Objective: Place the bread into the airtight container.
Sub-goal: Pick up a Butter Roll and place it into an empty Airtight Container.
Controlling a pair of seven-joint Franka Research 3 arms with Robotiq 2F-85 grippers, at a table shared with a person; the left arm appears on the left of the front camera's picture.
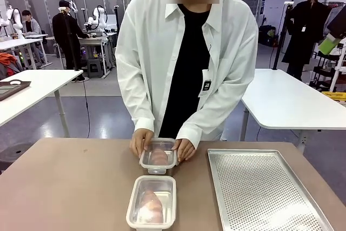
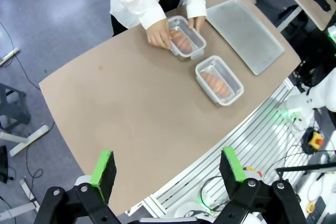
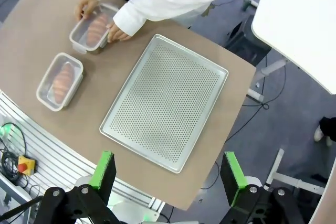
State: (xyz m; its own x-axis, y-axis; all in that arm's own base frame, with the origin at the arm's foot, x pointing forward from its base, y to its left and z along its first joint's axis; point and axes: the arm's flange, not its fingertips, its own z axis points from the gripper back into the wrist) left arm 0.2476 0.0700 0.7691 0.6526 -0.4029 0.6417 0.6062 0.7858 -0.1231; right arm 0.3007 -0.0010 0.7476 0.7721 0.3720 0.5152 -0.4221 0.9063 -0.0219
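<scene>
Bread (image 1: 158, 156) lies in the far airtight container (image 1: 159, 157), which the person's hands (image 1: 141, 142) grip at both sides in the front view; a second loaf (image 1: 151, 205) fills the near container (image 1: 152, 202) beside the perforated tray (image 1: 259, 187). From my left wrist view, the left gripper (image 2: 169, 173) hangs high with jaws wide and empty, both containers far ahead of its fingers. From my right wrist view, the right gripper (image 3: 167, 173) is equally wide, the tray directly ahead. I judge placement done, sealing perhaps remaining.
</scene>
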